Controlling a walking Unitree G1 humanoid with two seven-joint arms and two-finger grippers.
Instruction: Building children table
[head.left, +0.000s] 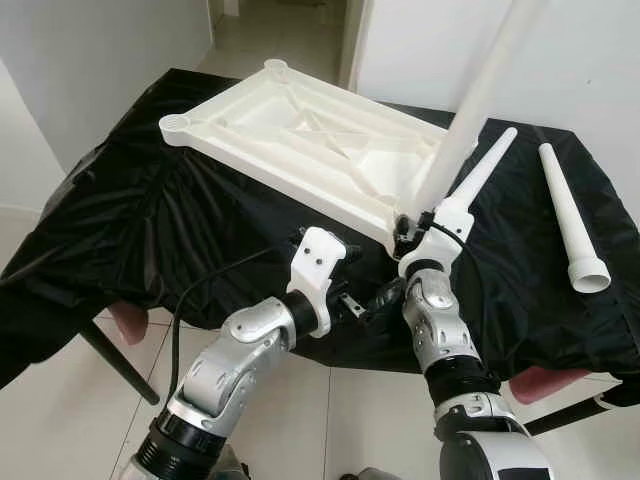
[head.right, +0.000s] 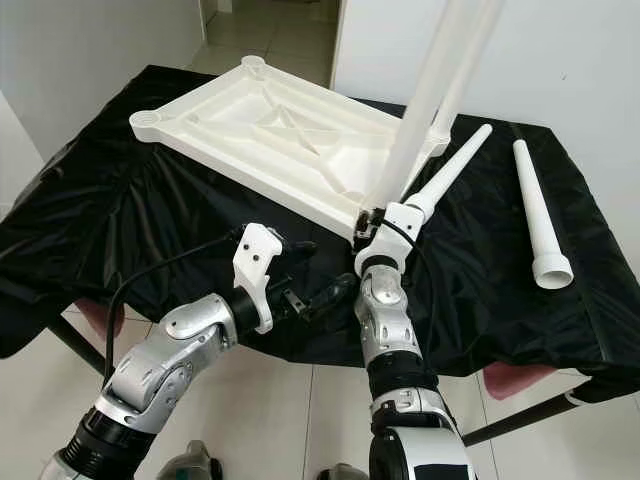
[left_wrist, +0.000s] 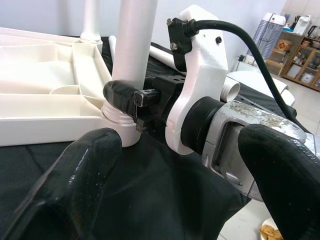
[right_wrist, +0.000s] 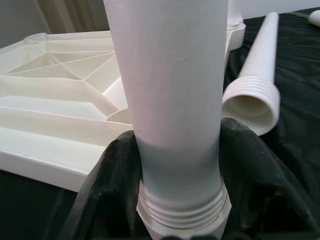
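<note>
Two grippers were at work at the near edge of the black cloth (head.left: 130, 215). My left gripper (head.right: 312, 297) hung just off that edge, its fingers (left_wrist: 75, 185) spread apart and holding nothing, pointed toward my right wrist. My right gripper (head.left: 404, 226) sat at the near corner of the tabletop (head.left: 300, 140), its fingers (right_wrist: 107, 195) clamped around the base of a white leg (right_wrist: 172, 100), just above the threaded end where the leg met the corner socket. That leg rose steeply from the corner and ran out past the top of the head views. The tabletop lay upside down on the cloth, ribs showing, with round sockets at its corners. Just beside my right gripper, a second leg (head.left: 480, 175) lay flat on the cloth, its wide threaded end (right_wrist: 252, 102) toward me. Farther right, well apart from the tabletop, a third leg (head.left: 572, 220) lay on the cloth with its open wide end nearest me. Beyond the far corner another upright leg (left_wrist: 91, 17) stood in its socket.
</note>
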